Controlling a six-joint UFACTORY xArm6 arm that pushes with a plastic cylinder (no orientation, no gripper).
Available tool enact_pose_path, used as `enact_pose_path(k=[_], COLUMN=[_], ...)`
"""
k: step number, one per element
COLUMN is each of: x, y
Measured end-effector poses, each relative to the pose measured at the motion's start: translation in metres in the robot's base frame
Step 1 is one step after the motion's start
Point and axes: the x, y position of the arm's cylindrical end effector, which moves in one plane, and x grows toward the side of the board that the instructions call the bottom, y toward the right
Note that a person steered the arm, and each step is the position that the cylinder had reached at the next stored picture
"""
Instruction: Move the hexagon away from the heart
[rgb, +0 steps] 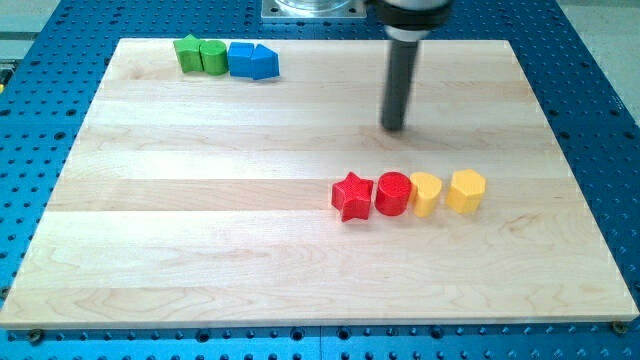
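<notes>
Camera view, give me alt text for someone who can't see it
My tip hangs above a row on the wooden board: red star, red cylinder, yellow heart, yellow hexagon. Two green blocks and two blue blocks sit top left.

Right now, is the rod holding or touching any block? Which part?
Nothing is held. My tip rests on bare board, apart from all blocks, toward the view's top from the red cylinder, heart and hexagon.
</notes>
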Motion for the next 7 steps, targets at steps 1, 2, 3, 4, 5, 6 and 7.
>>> enact_pose_path(k=[1,2,3,4,5,6,7], x=[0.045,0.082,0.153,0.158,0.147,0.108,0.073], y=[0.085,0.168,0.157,0.088,0.044,0.053,0.006])
